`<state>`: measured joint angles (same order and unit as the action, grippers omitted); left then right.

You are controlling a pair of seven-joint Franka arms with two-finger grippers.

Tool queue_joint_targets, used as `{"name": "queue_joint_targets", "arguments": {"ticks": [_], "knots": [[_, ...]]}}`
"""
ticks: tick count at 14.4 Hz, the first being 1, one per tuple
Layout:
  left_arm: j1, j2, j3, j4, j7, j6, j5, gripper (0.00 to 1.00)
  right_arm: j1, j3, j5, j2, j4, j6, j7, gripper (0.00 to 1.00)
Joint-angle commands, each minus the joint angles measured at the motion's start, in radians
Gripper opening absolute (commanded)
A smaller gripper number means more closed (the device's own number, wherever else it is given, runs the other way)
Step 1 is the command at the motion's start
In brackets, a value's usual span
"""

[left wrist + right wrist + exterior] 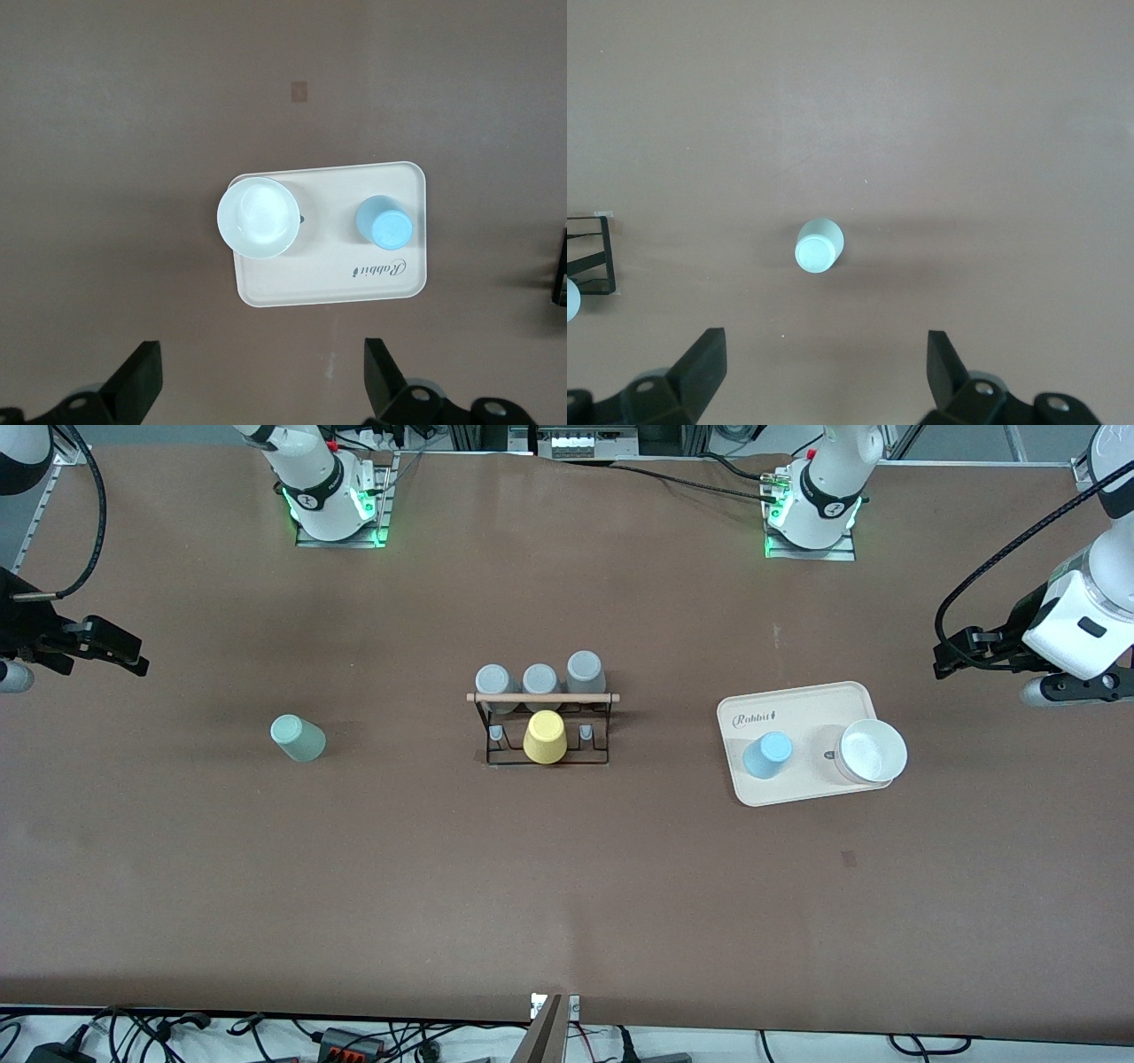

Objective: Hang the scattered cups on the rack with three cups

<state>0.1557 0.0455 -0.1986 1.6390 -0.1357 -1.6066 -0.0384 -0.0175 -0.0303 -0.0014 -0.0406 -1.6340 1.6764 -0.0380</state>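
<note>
Cups are still lying scattered: green cup (298, 738) on the table, blue cup (767, 755) seemingly on the tray (797, 701); rack (542, 731) awaits, left gripper (257, 381) and right gripper (824, 376) hovering open, empty.

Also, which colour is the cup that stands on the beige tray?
Light blue. The cup shows best in the left wrist view, standing on the tray beside a white bowl.

Setting: robotics lab. We are seeing two arm bases (332, 500) bolted to a brown bench (567, 886), status lights glowing green, and cables (266, 1036) trailing along its edge.
</note>
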Motion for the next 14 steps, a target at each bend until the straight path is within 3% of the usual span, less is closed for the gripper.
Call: {"name": "queue_joint_targets", "arguments": {"ticks": [1, 14], "knots": [[0.007, -0.012, 0.001, 0.005, 0.022, 0.013, 0.012, 1.0, 0.005, -0.007, 0.001, 0.002, 0.002, -0.011, 0.015, 1.0], [0.019, -0.01, 0.001, 0.005, 0.022, 0.014, 0.032, 1.0, 0.01, -0.003, 0.001, 0.001, 0.002, -0.012, 0.012, 1.0]]}}
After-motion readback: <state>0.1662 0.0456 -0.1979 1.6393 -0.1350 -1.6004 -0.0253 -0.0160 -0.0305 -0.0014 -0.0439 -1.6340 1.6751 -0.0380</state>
